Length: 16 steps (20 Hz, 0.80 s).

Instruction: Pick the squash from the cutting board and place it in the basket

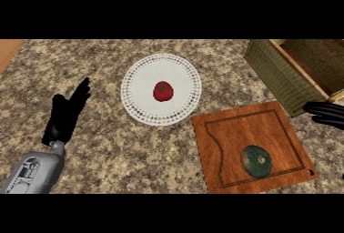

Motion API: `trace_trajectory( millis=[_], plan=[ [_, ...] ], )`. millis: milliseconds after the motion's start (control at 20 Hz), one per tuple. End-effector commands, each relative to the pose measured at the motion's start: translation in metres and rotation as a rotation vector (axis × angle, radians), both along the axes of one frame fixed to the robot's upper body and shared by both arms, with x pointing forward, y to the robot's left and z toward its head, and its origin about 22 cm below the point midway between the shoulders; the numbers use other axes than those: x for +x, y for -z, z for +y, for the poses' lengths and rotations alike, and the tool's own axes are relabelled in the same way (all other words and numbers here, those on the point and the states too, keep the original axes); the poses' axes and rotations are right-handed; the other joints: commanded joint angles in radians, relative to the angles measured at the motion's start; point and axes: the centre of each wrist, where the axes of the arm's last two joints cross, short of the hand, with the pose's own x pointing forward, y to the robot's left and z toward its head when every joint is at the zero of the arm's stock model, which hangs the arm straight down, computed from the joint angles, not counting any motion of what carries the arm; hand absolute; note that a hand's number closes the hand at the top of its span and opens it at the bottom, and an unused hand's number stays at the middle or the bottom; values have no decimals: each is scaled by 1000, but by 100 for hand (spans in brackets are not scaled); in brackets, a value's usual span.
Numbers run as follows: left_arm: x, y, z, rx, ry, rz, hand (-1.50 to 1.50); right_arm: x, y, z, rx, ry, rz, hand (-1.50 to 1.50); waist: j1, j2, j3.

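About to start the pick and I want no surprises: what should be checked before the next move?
1. Squash lies on the board: ok.
2. Nothing covers the squash: ok.
3. Right hand is apart from the squash, at the view's right edge beside the basket: ok.
4. Right hand open for a grasp: cannot tell.
5. Room inside the basket: cannot tell, as part of it is out of view.
6. Left hand rests open at the left, far from the board: ok.

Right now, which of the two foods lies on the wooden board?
The dark green squash; the red one sits on the white plate.
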Motion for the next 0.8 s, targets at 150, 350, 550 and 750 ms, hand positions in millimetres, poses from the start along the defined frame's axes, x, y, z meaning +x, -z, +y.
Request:
trace_trajectory(
  millis=[150,350,550,750],
  plan=[
    [-2,-2,2,24,-19,-7,0,14,43,22,64,-138,108,-150,5,1,0],
    [0,12,-19,-19,-1,13,0,13,52,16,42,-161,111,-150,-8,0,0],
    [6,-4,-6,-7,0,12,0,30,58,36,38,-164,100,-150,-2,0,0],
    [-3,-15,10,-5,-18,-2,0,25,83,53,56,-152,89,-150,-7,-2,-1]
  ],
)
